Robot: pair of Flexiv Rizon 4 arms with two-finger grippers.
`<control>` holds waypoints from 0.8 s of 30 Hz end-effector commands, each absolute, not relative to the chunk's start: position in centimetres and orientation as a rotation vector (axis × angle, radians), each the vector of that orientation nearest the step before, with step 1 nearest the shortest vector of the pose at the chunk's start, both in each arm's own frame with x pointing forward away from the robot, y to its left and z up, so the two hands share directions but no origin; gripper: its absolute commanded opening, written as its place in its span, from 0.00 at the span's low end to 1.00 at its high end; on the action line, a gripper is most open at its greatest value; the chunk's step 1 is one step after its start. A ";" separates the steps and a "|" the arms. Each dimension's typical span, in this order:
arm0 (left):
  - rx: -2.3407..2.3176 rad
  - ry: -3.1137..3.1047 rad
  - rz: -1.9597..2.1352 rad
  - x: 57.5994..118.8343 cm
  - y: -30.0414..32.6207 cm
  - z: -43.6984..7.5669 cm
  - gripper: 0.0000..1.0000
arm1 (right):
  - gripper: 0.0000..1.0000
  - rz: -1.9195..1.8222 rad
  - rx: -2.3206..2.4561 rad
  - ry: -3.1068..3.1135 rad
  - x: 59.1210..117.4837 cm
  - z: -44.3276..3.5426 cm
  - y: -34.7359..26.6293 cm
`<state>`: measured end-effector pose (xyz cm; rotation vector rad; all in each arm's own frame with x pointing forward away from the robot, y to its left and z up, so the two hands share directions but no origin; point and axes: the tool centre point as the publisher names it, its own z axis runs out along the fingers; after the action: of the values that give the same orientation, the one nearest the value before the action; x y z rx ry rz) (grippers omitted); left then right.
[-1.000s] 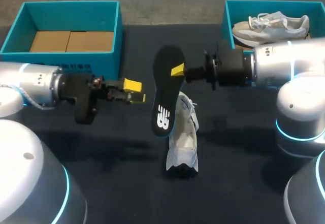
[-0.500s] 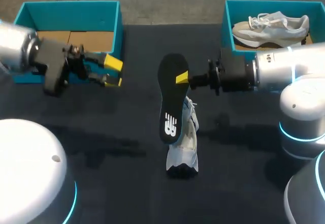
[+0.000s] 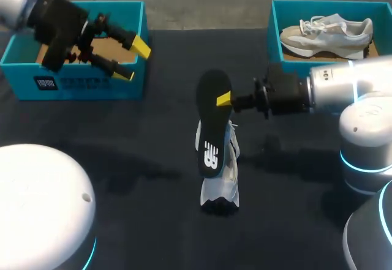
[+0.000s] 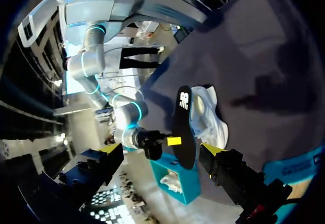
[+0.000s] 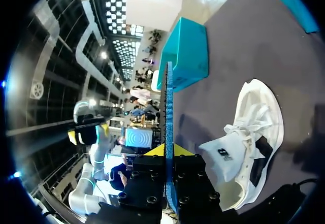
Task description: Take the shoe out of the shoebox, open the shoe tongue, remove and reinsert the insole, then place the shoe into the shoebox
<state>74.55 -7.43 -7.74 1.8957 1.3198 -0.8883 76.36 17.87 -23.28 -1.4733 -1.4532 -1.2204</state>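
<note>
My right gripper (image 3: 224, 99) is shut on a black insole (image 3: 210, 123), which hangs tilted just above the white shoe (image 3: 219, 173) lying on the dark table. In the right wrist view the insole (image 5: 168, 94) stands edge-on between the yellow tips of that gripper (image 5: 168, 150), and the shoe (image 5: 250, 141) lies beside it with its tongue pulled open. My left gripper (image 3: 133, 60) is open and holds nothing; it hangs over the front corner of the left teal shoebox (image 3: 73, 85). From the left wrist view the insole (image 4: 184, 127) and shoe (image 4: 210, 116) are far ahead of the open left gripper (image 4: 161, 150).
The left shoebox shows only a cardboard bottom. A second teal shoebox (image 3: 274, 22) at the back right holds another pale shoe (image 3: 327, 31). My right arm's base (image 3: 364, 153) stands at the table's right side.
My left arm has swung back and left, from beside the insole to over the left shoebox, still open. The right gripper has shifted the insole slightly right and lower over the shoe.
</note>
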 end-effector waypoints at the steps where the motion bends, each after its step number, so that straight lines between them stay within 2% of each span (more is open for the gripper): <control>1: 2.114 1.457 -0.709 75.9 -8.2 -6.4 1.00 | 0.00 -1.208 -1.484 -1.445 76.6 -23.7 17.9; 14: 2.254 1.649 -0.561 78.5 -9.7 -4.7 1.00 | 0.00 -1.177 -1.539 -1.412 75.9 -23.8 17.1; 24: 2.314 1.750 -0.506 78.5 -11.7 -6.1 1.00 | 0.00 -1.165 -1.547 -1.406 75.4 -23.9 17.3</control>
<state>77.88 -10.57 -5.81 2.2352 1.6931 -0.5883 75.56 17.08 -23.97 -1.5396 -1.4033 -1.1678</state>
